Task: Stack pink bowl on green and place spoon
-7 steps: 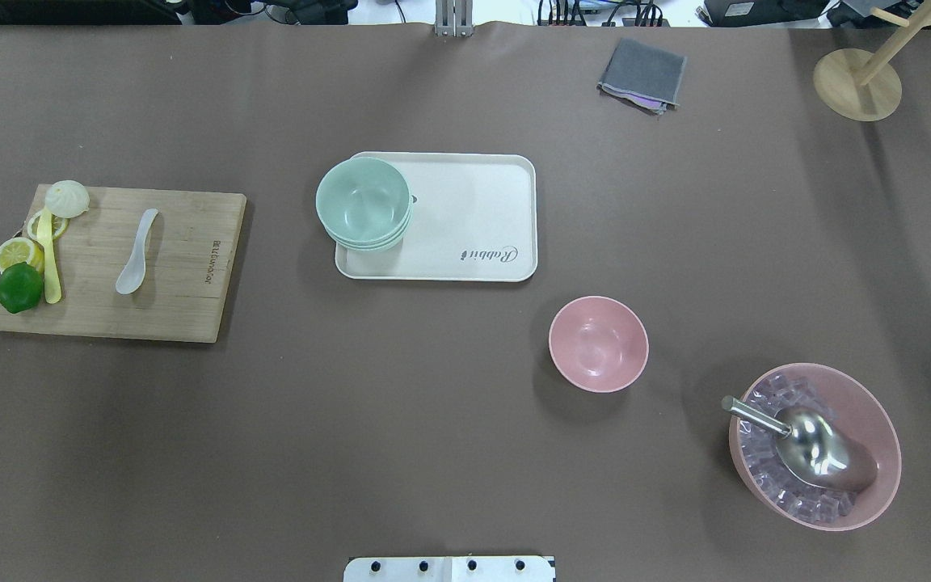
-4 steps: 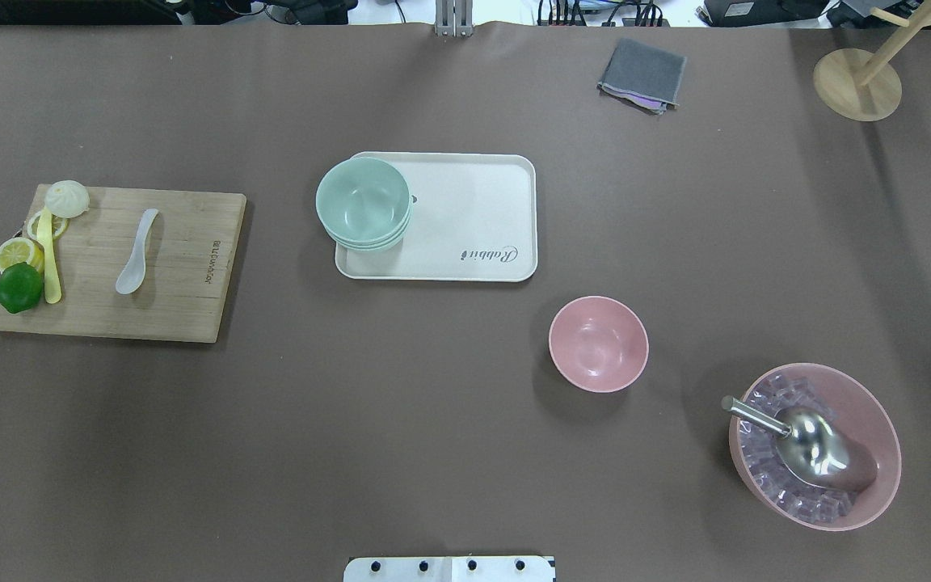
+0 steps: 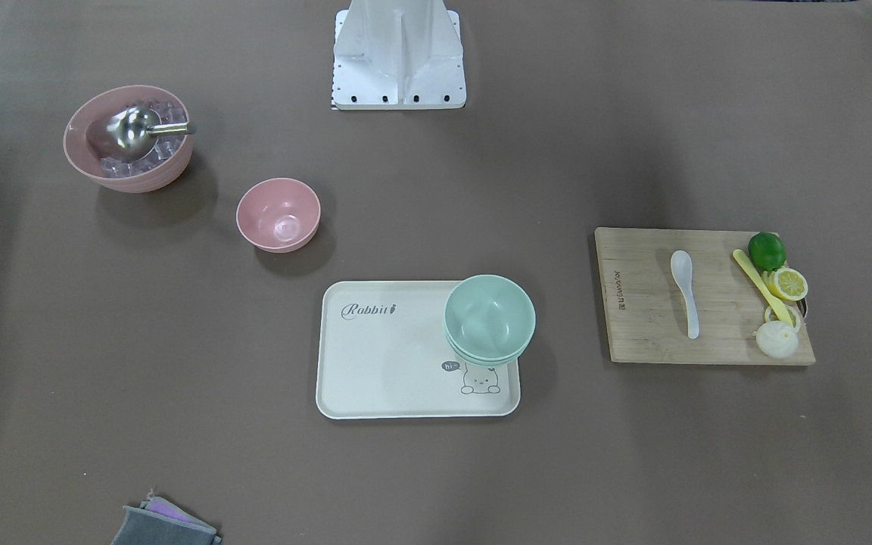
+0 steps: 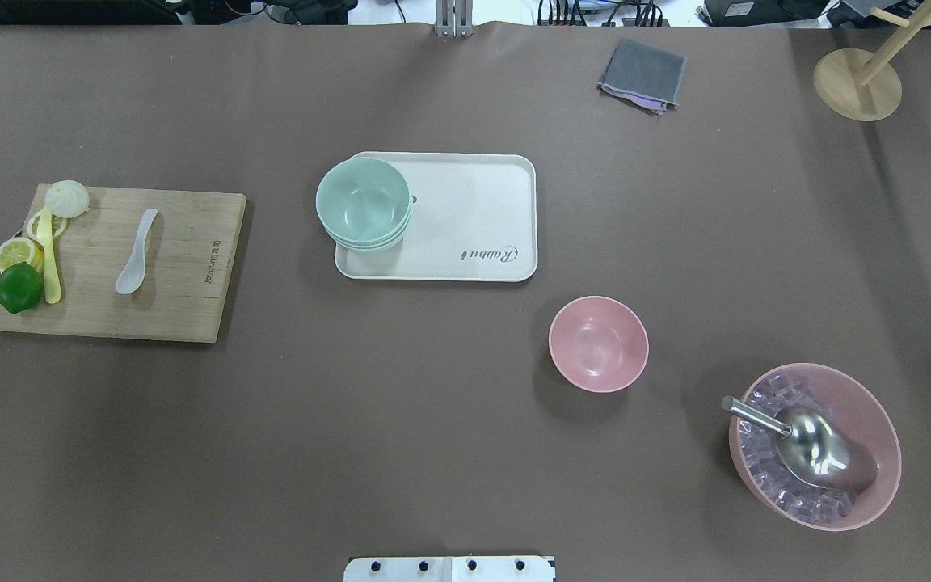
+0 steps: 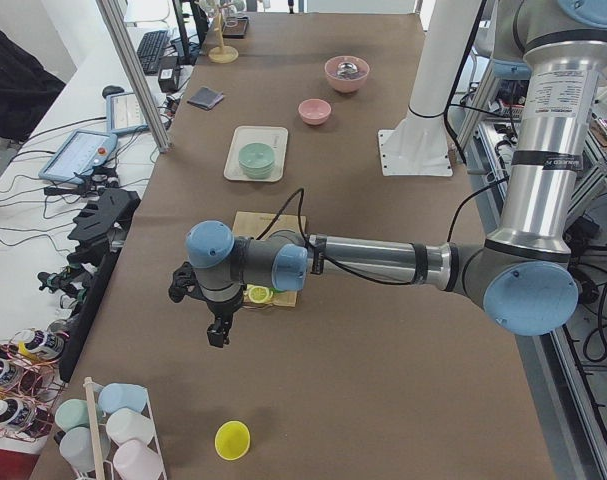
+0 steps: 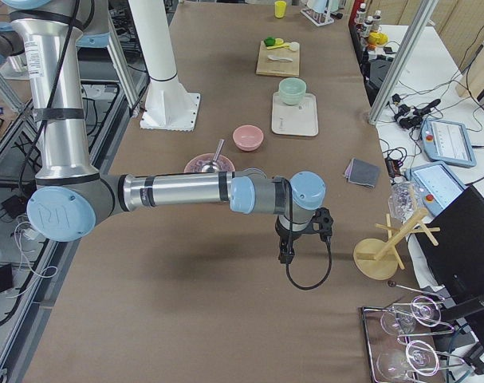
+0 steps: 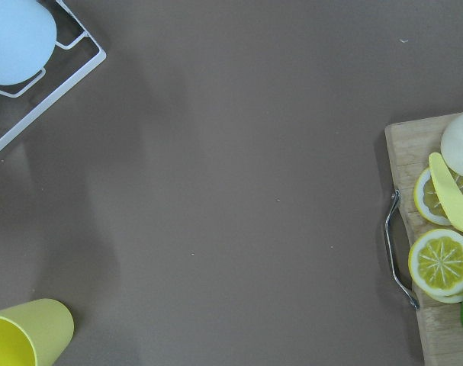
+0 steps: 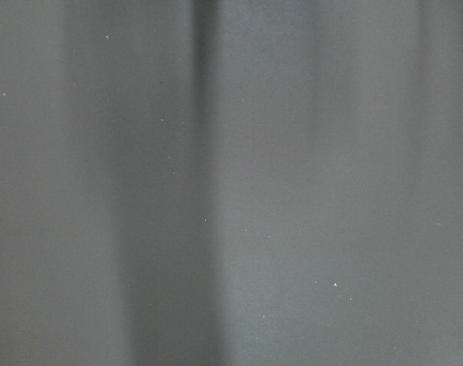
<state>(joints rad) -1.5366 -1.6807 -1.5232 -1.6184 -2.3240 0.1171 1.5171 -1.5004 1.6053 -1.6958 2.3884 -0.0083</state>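
A small pink bowl point(image 4: 598, 343) stands empty on the brown table, to the right of centre; it also shows in the front view point(image 3: 278, 214). A stack of green bowls point(image 4: 364, 202) sits on the left corner of a cream tray point(image 4: 473, 218). A white spoon point(image 4: 136, 252) lies on a wooden cutting board point(image 4: 183, 307) at the left. My left gripper point(image 5: 218, 330) hangs beyond the board's end. My right gripper point(image 6: 285, 255) hangs past the table's right part. Both show only in the side views, so I cannot tell whether they are open or shut.
A large pink bowl point(image 4: 878, 420) holds ice cubes and a metal scoop point(image 4: 809, 449). A lime point(image 4: 19, 287), lemon slices, a yellow knife and a bun sit on the board's left edge. A grey cloth point(image 4: 643, 74) and a wooden stand point(image 4: 857, 85) lie at the back right. A yellow cup point(image 7: 21, 335) stands near a rack.
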